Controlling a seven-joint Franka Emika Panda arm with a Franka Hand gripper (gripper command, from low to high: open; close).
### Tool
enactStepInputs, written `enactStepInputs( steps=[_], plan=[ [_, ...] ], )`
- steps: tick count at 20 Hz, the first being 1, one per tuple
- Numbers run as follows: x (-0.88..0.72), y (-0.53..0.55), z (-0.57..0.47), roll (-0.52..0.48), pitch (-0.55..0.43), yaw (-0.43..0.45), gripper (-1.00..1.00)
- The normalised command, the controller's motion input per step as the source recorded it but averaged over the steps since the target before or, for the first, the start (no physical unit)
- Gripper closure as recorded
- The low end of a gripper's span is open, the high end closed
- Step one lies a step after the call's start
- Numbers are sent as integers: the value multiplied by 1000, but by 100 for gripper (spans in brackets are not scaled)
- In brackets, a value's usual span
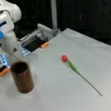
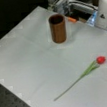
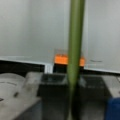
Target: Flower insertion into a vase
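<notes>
- A green stem [image 3: 75,50] runs top to bottom through the wrist view, close to the camera. The pincer is shut but for a thin gap, and may hold the stem.
- A red tulip [image 1: 64,58] lies flat on the grey counter [image 1: 67,101], well apart from the vase, as both front views show.
- The vase [image 1: 22,77] stands upright near the counter's edge. It is reddish-brown with a dark inside.
- An orange tab [image 1: 44,45] sits at that edge.
- The white arm [image 1: 7,15] rises behind. A dark mark [image 1: 15,50] on its base is too blurred to read.
</notes>
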Motion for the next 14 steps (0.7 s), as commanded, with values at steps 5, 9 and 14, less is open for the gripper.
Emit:
enactStepInputs(
  steps=[5, 9, 14],
  plan=[
    [-233, -26, -70, -156, 159, 81, 100],
    [-161, 4, -70, -196, 298, 68, 100],
    [-31, 8, -53, -174, 374, 60, 100]
  ],
)
